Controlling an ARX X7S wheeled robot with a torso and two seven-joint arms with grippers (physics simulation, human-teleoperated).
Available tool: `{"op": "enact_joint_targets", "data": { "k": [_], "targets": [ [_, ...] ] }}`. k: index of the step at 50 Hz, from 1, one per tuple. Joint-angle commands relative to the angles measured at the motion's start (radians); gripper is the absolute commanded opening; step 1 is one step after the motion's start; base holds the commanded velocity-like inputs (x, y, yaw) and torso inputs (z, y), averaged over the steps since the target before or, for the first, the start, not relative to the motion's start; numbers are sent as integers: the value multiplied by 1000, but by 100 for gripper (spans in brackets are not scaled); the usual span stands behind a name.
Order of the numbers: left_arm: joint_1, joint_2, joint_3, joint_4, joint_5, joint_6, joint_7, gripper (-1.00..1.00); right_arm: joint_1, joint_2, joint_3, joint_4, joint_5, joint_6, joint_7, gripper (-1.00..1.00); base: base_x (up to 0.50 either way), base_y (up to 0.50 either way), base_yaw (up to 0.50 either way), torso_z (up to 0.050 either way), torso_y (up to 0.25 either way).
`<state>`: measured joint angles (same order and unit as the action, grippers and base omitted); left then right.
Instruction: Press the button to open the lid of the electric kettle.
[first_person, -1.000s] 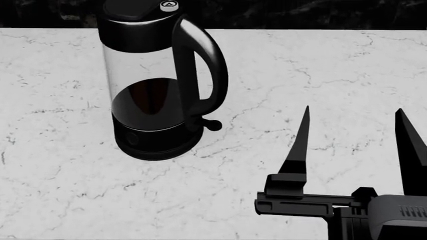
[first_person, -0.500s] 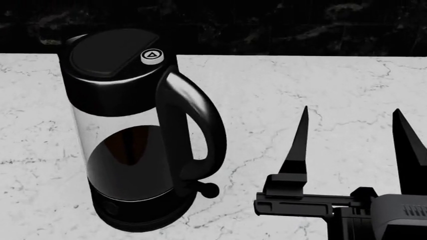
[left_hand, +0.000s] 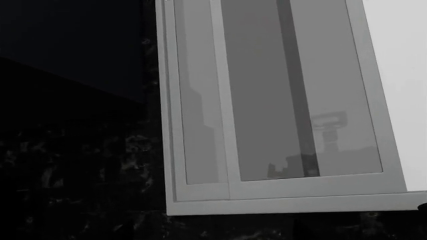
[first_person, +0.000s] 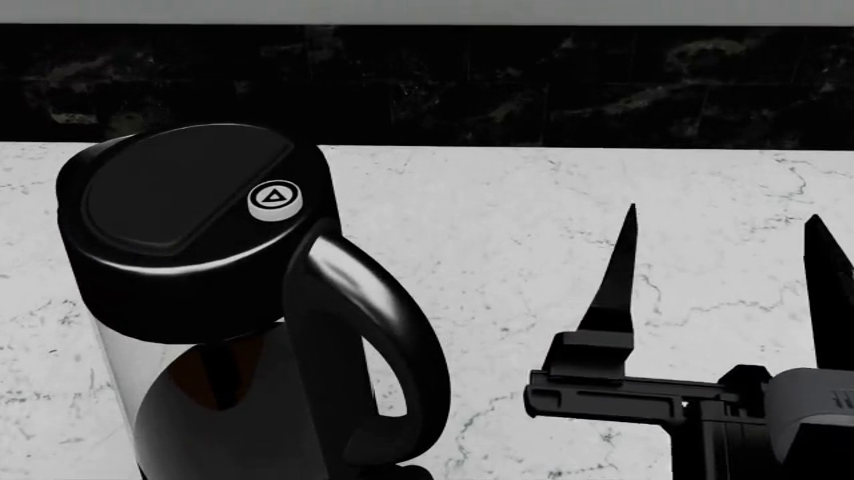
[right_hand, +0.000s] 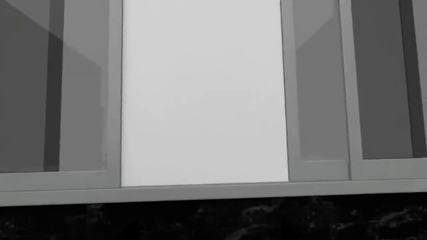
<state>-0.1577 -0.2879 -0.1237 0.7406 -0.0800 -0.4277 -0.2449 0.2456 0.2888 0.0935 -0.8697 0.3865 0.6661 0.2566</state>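
The electric kettle (first_person: 200, 400) stands at the left of the head view on a white marble counter, with a clear glass body and a big black loop handle (first_person: 380, 350). Its black lid (first_person: 180, 195) is closed. The small round silver button (first_person: 274, 198) with a white triangle sits on the lid's edge, just above the handle. My right gripper (first_person: 727, 255) is open, its two black fingers pointing up, to the right of the kettle and apart from it. My left gripper is out of view. The wrist views show only cabinets and dark wall.
The white marble counter (first_person: 534, 250) runs back to a dark marbled backsplash (first_person: 534, 90). Grey cabinet doors (left_hand: 267, 100) show in the left wrist view, and grey and white cabinet panels (right_hand: 200, 90) in the right wrist view.
The head view has shifted, so the kettle sits lower and nearer in the picture and its lid and button show fully. The right gripper holds nearly the same place and stays open.
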Motion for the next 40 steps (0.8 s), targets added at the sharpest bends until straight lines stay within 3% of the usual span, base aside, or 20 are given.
{"op": "enact_joint_targets", "data": {
  "k": [1,2,6,10,14,22,29,35,40],
  "targets": [
    [3,22,-34,-5,46,-10,-23,100,235,43,170,-146,184,451,74,100,0,0,0,0,0],
    [4,21,-36,-4,45,-10,-24,100,350,57,216,-171,270,601,99,100,0,0,0,0,0],
    [10,19,-36,5,41,-10,-22,100,607,80,282,-160,456,871,195,100,0,0,0,0,0],
    [8,15,-39,14,35,-16,-21,100,714,121,250,-87,564,901,282,100,0,0,0,0,0],
    [8,14,-37,15,33,-17,-22,100,823,191,192,17,768,901,464,100,0,0,0,0,0],
    [8,11,-43,17,25,-20,-24,100,1239,313,-143,388,1123,896,788,100,0,0,0,0,0],
    [10,9,-49,20,17,-19,-25,100,1546,286,-407,671,1120,892,738,100,0,0,0,0,0],
    [12,7,-55,25,9,-22,-26,100,1765,251,-605,815,1010,888,581,100,0,0,0,0,0],
    [13,4,-59,31,5,-25,-28,100,1845,212,-724,901,1007,880,419,100,0,0,0,0,0]
  ]
}}
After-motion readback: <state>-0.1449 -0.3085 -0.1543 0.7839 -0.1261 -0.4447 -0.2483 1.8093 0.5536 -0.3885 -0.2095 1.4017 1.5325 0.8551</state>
